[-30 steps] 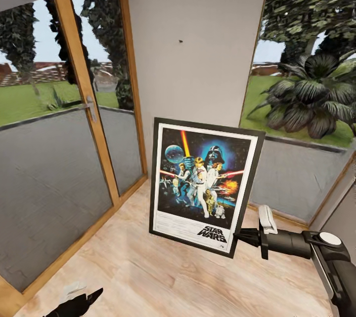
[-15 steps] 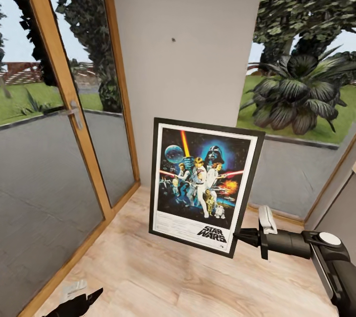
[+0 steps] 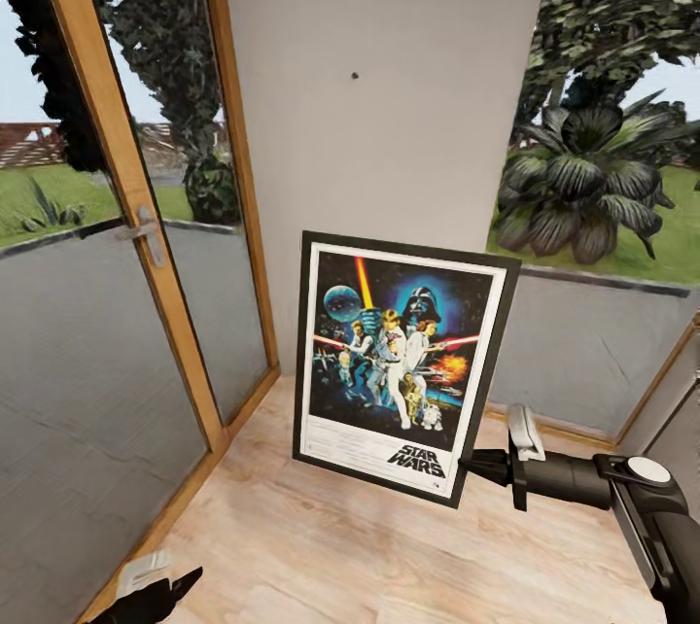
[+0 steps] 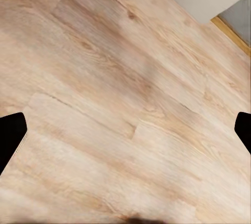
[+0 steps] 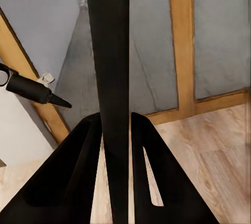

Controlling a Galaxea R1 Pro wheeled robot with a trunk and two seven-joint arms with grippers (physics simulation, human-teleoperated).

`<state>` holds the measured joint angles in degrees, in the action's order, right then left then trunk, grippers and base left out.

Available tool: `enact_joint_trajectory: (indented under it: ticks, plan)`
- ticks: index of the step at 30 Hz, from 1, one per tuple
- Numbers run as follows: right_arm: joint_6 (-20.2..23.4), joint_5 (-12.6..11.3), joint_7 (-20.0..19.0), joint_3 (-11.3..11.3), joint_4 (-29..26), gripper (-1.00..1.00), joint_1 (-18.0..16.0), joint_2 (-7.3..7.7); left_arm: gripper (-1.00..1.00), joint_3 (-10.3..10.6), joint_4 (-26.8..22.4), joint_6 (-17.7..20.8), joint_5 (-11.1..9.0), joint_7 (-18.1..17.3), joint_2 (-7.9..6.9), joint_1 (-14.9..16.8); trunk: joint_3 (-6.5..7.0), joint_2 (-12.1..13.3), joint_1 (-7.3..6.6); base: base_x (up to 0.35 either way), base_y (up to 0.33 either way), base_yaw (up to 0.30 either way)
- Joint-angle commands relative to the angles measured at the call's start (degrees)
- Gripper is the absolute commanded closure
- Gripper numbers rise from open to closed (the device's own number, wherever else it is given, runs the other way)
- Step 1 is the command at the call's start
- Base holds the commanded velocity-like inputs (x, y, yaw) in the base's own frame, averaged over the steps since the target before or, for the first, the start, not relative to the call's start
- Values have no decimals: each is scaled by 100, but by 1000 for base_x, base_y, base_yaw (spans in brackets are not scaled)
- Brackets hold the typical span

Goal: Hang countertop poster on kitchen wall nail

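Right gripper (image 3: 467, 462) clamped on lower right frame edge of Star Wars poster (image 3: 401, 362), held upright, picture side to camera, off the floor for carrying. Wall nail (image 3: 355, 77) well above poster, on grey wall strip. Left gripper (image 3: 156, 590) low, prob. spread apart, empty.

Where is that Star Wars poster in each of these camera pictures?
Head view: the poster hangs mid-picture, clamped at its lower right corner by the right gripper.
Left wrist view: not in it.
Right wrist view: the poster seen edge-on, a dark strip.
Shared landmark: the wooden floor.
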<state>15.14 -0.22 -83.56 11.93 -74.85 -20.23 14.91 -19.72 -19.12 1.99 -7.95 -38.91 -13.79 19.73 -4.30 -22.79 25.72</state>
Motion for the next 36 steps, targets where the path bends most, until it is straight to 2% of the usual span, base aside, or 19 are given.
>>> enact_joint_trajectory:
  ticks: [1, 31, 36]
  plan:
    - [76, -5, -33, 2, -2, 100, -8, -2, -100, -14, 5, 21, -31, -29, -1, 4, -13, -12, 6, 236, 303, -280]
    - [77, -4, -29, 2, 14, 100, -8, 0, -100, -14, 5, 20, -31, -29, -1, 4, 18, -12, 6, 234, 302, -298]
    - [77, -4, -30, 2, 10, 100, -8, -4, -100, -18, 5, 18, -31, -29, -1, 4, 24, -12, 6, 119, 148, -227]
